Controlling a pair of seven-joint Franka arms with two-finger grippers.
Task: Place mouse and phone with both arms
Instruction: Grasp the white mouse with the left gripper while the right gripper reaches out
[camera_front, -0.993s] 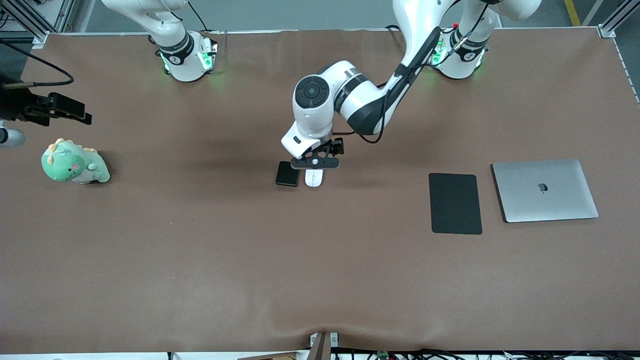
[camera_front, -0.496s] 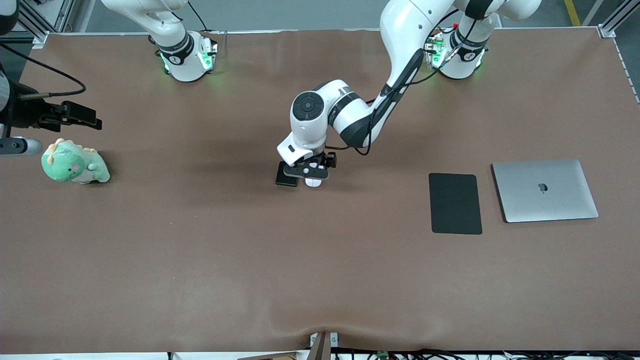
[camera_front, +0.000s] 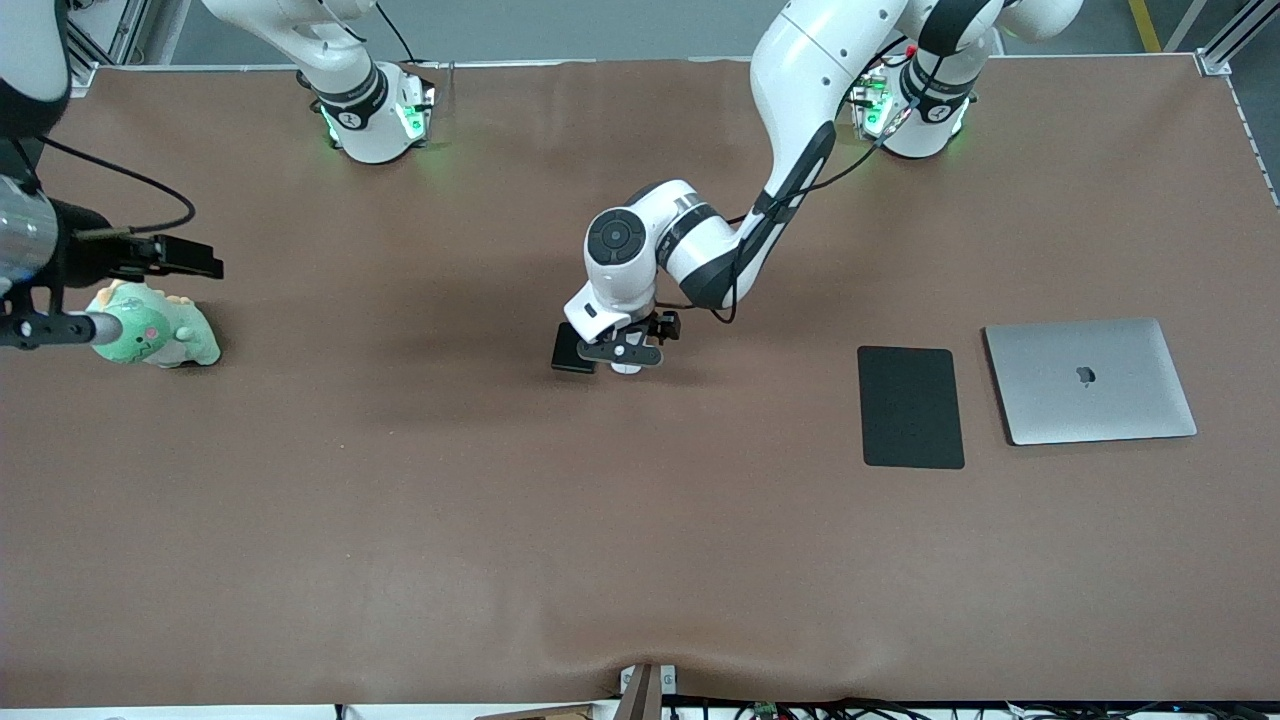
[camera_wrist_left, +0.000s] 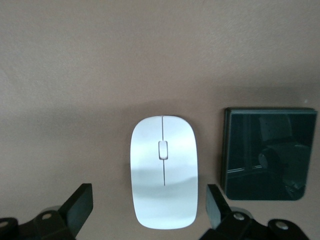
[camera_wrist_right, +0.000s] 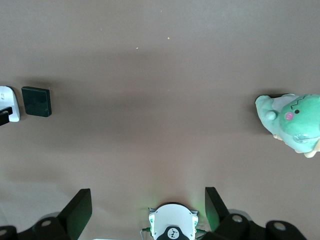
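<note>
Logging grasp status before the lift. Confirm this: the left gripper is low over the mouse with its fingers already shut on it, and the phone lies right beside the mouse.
One thing is wrong: the fingers are not shut. The left wrist view shows the left gripper open, one finger on either side of the mouse with gaps between. The rest holds: it is low over the mouse, and the phone lies beside it.

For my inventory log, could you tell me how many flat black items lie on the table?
2: the phone beside the mouse at mid-table, under the left gripper, and the mouse pad beside the laptop.
</note>
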